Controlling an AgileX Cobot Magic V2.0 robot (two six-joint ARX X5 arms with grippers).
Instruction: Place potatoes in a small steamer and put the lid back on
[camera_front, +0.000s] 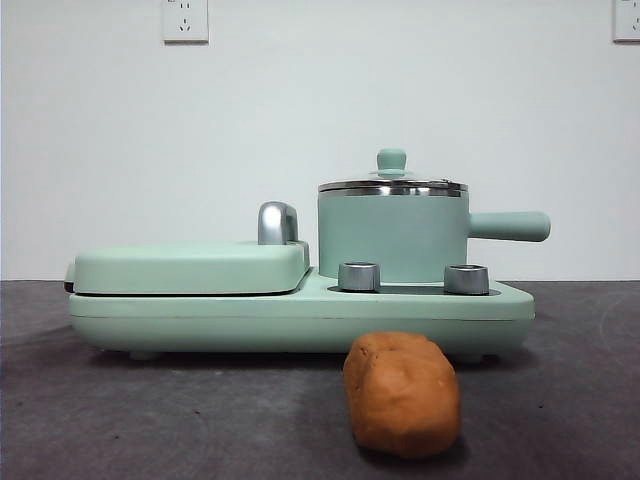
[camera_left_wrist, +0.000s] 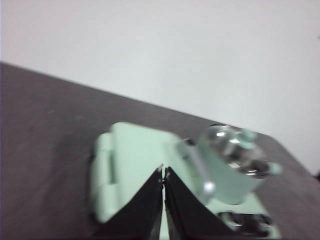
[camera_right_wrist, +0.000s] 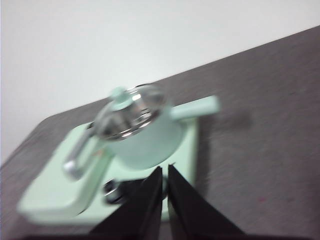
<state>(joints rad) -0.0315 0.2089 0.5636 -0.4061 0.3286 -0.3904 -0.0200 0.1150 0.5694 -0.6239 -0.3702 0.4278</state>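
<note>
An orange-brown potato lies on the dark table in front of the appliance. The mint-green small steamer stands on the right of the appliance base, its stubby handle pointing right. The lid with its mint-green knob sits on the steamer. The steamer also shows in the left wrist view and the right wrist view. My left gripper is shut and empty, high above the griddle side. My right gripper is shut and empty, high above the steamer side. Neither arm shows in the front view.
The flat mint-green griddle cover with a chrome handle fills the left of the appliance base. Two chrome control knobs sit in front of the steamer. A white wall stands behind.
</note>
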